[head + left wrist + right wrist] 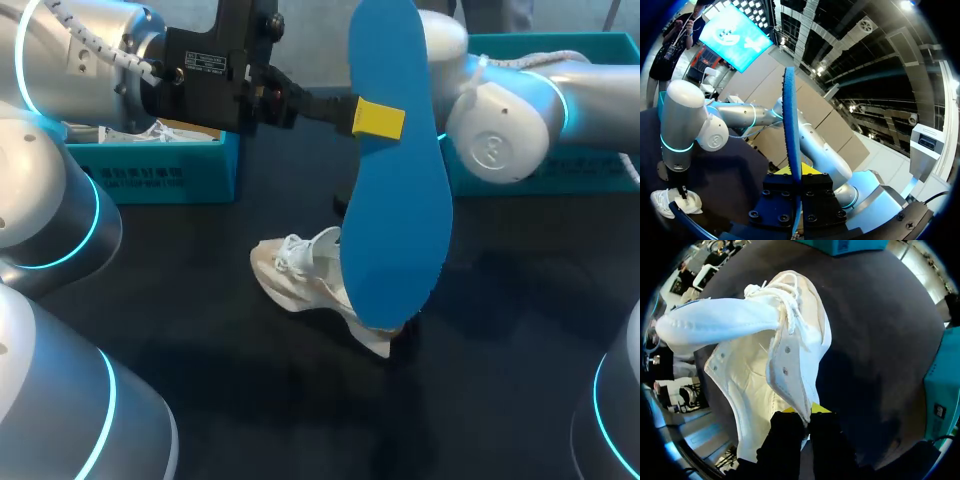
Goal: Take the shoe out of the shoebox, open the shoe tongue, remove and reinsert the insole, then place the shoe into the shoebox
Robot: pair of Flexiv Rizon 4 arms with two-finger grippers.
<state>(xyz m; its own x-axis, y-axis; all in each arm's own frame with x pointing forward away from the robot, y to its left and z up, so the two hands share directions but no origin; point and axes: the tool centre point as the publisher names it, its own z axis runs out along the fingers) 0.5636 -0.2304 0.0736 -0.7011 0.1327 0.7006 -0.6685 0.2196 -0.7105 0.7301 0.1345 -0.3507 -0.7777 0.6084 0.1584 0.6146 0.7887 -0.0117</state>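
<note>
On the dark bench [200,330] the white shoe [300,270] stood, its collar pinched by the right fingers [821,408]; the left fingers [378,120] clamped the blue insole [395,200] above it — thin, floppy, probably best gripped mid-length

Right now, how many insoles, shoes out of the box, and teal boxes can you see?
blue insole: 1
white shoe, out of the box: 1
teal boxes: 2
Total: 4

A matte black tabletop [200,330] lay under even light, with soft shadows pooling darker near its middle.
</note>
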